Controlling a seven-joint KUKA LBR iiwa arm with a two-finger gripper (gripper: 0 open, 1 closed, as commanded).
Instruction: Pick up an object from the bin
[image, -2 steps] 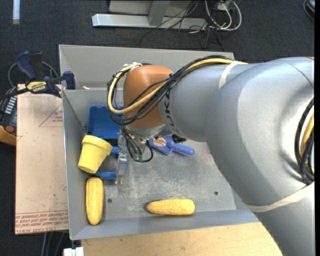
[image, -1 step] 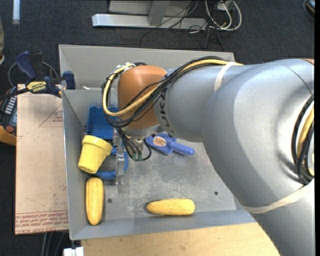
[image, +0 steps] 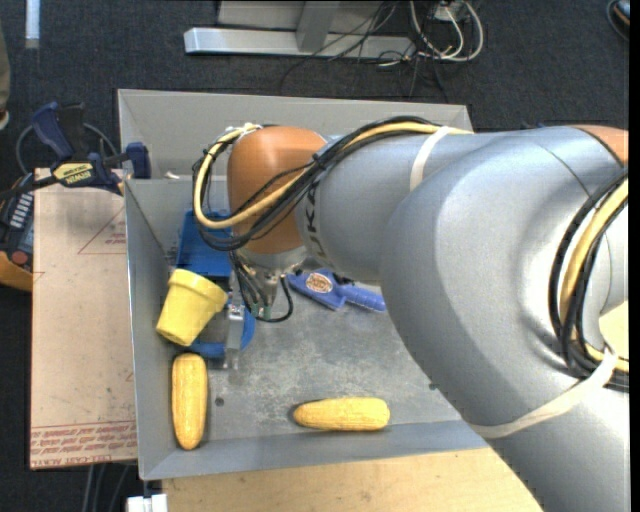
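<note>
My gripper (image: 238, 335) hangs low at the bin's left side, its fingers pointing down just right of a yellow cup (image: 189, 306) lying on its side. A blue flat piece (image: 205, 252) lies beneath and behind the cup, and part of it shows by the fingertips. A yellow corn cob (image: 189, 400) lies upright along the left wall below the cup. The fingers stand close together with nothing seen between them.
A second corn cob (image: 341, 414) lies crosswise near the front wall. A blue tool with an orange label (image: 335, 290) sits at mid-bin, partly under the arm. The arm covers the bin's right half.
</note>
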